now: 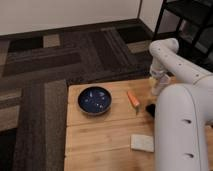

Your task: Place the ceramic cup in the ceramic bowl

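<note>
- The room has a floor point(45, 65) of dark brown and grey carpet squares with a few paler tan patches. It runs back to a plain pale wall point(65, 15) along the far side.
- A black shelf frame point(172, 20) stands in the far right corner.
- The worktop point(100, 140) is made of pale wooden planks. It fills the near middle and right of the scene, and its left edge meets the carpet.
- The robot's white arm point(177, 125) rises from the near right and covers the right part of the worktop. It bends at an elbow over the far right corner and points down from there.
- The ceramic bowl point(95, 100) is round, glossy and dark blue with pale specks. It sits on the far left part of the worktop with nothing in it.
- The end effector point(157, 83) hangs at the far right edge of the worktop, well to the right of the bowl. I cannot tell whether it is wide, narrow or gripping.
- The ceramic cup point(159, 90) seems to be the small cream-white shape right at the end effector, well apart from the bowl. Its outline blends into the arm.
- A flat pale square pad point(142, 143) lies near the front, just left of the arm.
- An orange carrot point(133, 98) lies between the bowl and the arm.
- A small dark object point(150, 109) shows at the arm's edge, just right of the orange carrot.
</note>
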`<state>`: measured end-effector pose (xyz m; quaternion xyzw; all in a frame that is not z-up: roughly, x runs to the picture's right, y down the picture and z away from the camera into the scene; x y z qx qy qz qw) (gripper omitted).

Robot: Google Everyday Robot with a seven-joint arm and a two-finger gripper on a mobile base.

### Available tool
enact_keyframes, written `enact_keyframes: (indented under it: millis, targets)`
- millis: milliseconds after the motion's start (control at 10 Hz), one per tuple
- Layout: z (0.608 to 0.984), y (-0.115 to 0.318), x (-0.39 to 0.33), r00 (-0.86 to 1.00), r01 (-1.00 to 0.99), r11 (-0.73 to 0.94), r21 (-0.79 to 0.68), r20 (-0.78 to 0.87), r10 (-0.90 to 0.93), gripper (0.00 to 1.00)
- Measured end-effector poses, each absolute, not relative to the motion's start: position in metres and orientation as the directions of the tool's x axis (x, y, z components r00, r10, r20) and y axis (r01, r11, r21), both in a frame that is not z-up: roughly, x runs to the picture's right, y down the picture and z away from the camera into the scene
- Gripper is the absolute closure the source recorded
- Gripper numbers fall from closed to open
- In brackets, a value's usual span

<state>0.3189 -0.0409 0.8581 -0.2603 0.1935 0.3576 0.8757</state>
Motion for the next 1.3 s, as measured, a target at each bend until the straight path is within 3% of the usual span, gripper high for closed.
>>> enact_keyframes:
  millis: [100, 600, 1300]
  targets:
    - [0.854, -0.045, 0.318, 0.663, -0.729, 0.612, -0.306, -0.538, 0.521, 0.99]
    - [0.833, -0.078, 0.28, 0.701, -0.676, 0.678, -0.287, -0.533, 0.474, 1.0]
    - [0.8, -0.105, 0.145, 0.896, -0.42, 0.837, -0.351, -0.308, 0.32, 1.0]
